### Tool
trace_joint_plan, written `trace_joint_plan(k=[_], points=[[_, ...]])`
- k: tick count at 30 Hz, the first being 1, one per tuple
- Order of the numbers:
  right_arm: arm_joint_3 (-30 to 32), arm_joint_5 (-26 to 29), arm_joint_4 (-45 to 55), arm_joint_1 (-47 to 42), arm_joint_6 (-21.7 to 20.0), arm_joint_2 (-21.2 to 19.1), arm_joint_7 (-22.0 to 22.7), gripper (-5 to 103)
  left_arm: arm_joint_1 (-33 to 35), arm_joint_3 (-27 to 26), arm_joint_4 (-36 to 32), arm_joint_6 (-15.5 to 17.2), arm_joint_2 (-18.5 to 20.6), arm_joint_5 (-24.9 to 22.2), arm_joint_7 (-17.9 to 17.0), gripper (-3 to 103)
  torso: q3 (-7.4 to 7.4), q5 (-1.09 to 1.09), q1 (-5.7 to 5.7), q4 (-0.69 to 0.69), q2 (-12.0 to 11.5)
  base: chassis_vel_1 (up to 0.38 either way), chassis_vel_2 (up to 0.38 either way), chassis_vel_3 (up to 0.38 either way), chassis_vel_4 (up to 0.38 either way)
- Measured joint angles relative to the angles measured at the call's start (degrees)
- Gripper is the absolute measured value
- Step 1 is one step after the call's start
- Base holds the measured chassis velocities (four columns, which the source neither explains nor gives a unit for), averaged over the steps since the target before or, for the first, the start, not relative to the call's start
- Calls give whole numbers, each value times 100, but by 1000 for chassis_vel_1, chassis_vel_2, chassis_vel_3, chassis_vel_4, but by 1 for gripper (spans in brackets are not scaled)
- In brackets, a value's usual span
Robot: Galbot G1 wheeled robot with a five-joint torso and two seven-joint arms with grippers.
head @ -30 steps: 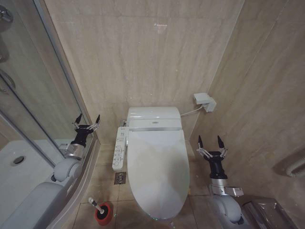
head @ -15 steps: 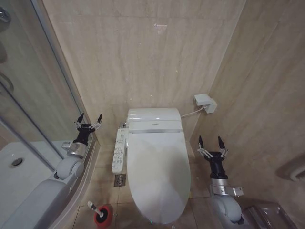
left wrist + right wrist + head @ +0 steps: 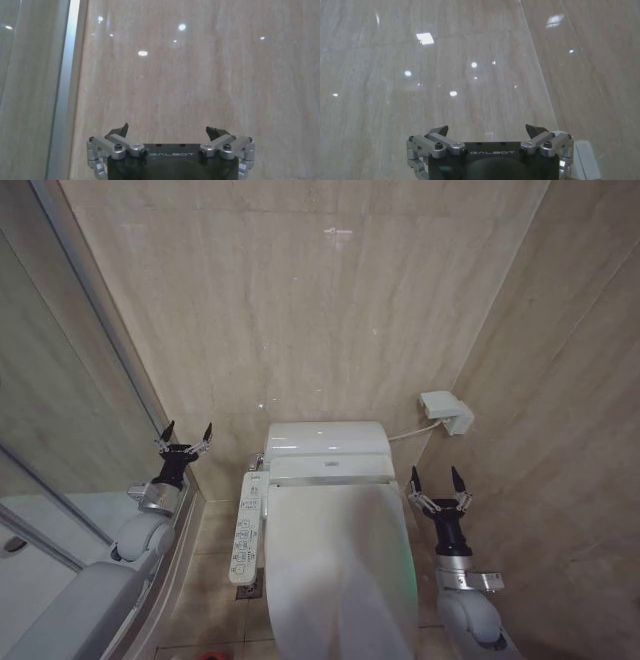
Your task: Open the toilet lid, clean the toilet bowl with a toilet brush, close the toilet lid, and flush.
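The toilet lid (image 3: 340, 570) lay shut and flat, filling the lower centre of the head view. Its long axis ran from the tank (image 3: 326, 442) near the back wall (image 3: 300, 310) down toward the bottom edge of the frame, where its front end was cut off. The lid was broad and widened toward the bottom of the frame.

A button panel (image 3: 246, 528) hung along the lid's left side, running parallel to it. Between that panel and the glass shower wall (image 3: 60, 380) at the left of the frame lay a narrow strip of tiled floor (image 3: 215, 580). On the right, a slimmer strip separated the lid from the side wall (image 3: 570, 480), which slanted in from the upper right. A small white wall box (image 3: 446, 411) sat on that corner above and right of the tank, with a cord leading to the tank.

The left gripper (image 3: 183, 436) stood upright in the middle left of the frame, close beside the glass wall's metal edge, fingers spread apart and empty. In the left wrist view the left gripper (image 3: 170, 132) faced bare tile. The right gripper (image 3: 435, 482) stood upright in the gap to the right of the lid, near its hinge end, also spread wide and holding nothing. In the right wrist view the right gripper (image 3: 487, 131) faced the tiled corner.
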Motion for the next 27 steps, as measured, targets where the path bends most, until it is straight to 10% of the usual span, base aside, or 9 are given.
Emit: trace_joint_plan(k=[11, 18, 22, 23, 27], points=[[65, 4, 20, -97, 32, 21, -22, 100, -546, 513, 974, -570, -32, -40, 969, 103, 1, 1, 0, 1, 1, 6, -14, -8, 7], [58, -34, 33, -129, 46, 124, -44, 100, -989, 873, 2087, -1121, -92, -820, 3069, 84, 1, 0, 0, 3, 1, 0, 0, 0, 0], [56, -58, 32, -174, 70, 134, -54, 100, -1202, 988, 2492, -1268, -166, -903, 3659, 84, 1, 1, 0, 2, 1, 0, 0, 0, 0], [62, -59, 33, -194, 83, 131, -55, 100, -1276, 1025, 2625, -1300, -190, -867, 3691, 56, 1, 1, 0, 0, 1, 0, 0, 0, 0], [76, -63, 41, -217, 108, 119, -56, 100, -1416, 1102, 2948, -1313, -259, -522, 3262, 56, 1, 1, 0, 1, 1, 0, 0, 0, 0]])
